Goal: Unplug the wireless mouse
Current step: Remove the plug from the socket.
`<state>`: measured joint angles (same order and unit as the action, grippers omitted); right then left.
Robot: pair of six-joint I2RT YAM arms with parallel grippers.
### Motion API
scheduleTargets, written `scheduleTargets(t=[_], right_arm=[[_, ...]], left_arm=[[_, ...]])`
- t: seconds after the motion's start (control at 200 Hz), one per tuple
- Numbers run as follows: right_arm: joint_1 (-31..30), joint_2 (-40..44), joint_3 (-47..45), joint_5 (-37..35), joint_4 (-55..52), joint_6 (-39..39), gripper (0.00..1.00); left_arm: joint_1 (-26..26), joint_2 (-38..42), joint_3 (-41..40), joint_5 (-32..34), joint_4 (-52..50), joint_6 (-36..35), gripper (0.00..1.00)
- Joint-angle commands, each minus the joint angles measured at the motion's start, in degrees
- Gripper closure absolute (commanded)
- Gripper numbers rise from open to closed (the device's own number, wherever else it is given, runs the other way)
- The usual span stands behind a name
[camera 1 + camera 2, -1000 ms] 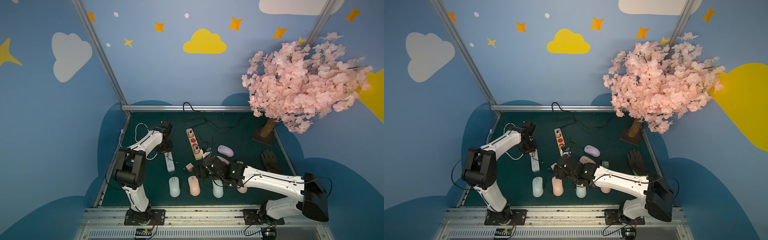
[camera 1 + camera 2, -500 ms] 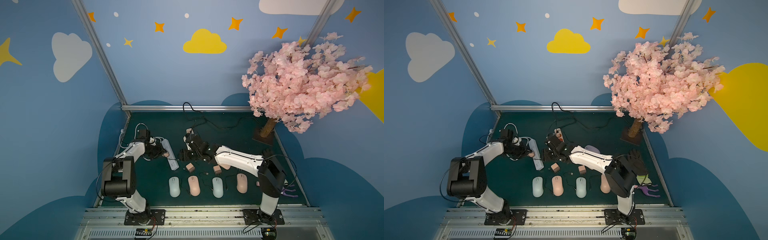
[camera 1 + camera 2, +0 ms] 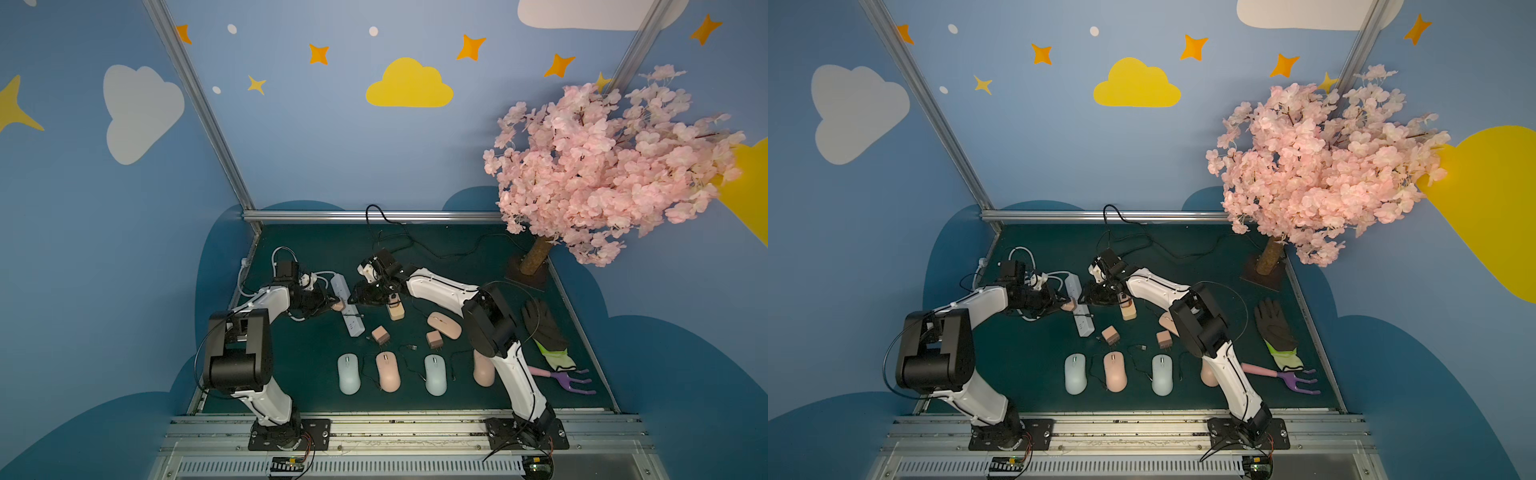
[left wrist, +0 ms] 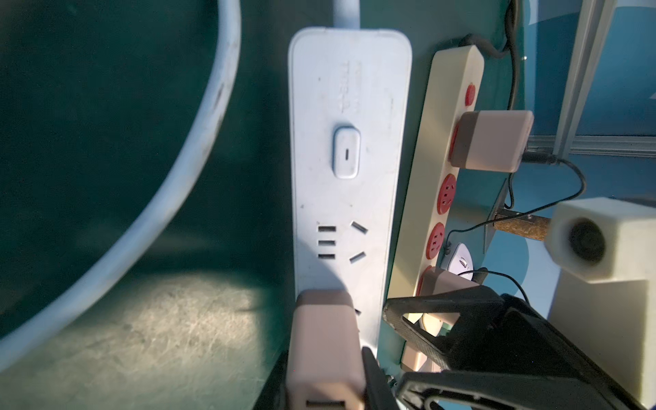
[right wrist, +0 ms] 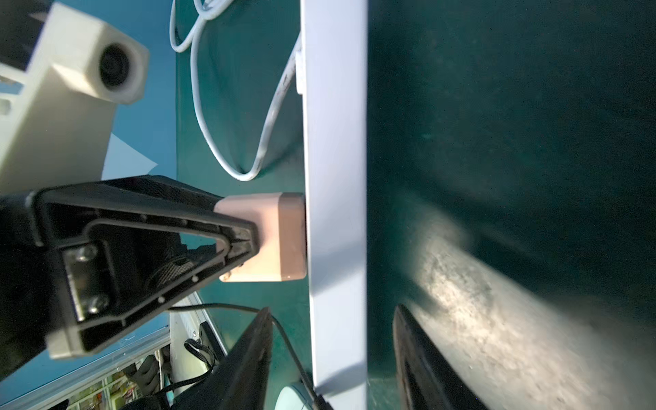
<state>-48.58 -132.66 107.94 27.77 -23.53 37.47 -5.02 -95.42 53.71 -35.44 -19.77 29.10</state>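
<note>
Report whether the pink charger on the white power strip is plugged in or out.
Plugged in: the charger sits flush against the strip, left hand gripping it.

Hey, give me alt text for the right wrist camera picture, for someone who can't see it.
The left pincer is clamped on a pink charger plug seated in a white power strip. The right pincer straddles the strip, open, not touching it.

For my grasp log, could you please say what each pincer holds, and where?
Left pincer clamps the pink adapter by its sides; right pincer straddles the white strip, holding nothing.
</note>
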Motion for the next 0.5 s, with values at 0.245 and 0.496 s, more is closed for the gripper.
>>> scheduleTargets(t=[0.245, 0.496], right_arm=[[0.5, -3.0, 4.7, 5.4, -5.1, -2.3, 0.52], [1.1, -4.2, 5.1, 4.6, -7.2, -2.0, 0.52]], left_arm=[[0.0, 2.4, -0.8, -4.3, 3.1, -0.6, 0.96], [-0.1, 3.3, -1.1, -4.9, 4.1, -0.2, 0.96]])
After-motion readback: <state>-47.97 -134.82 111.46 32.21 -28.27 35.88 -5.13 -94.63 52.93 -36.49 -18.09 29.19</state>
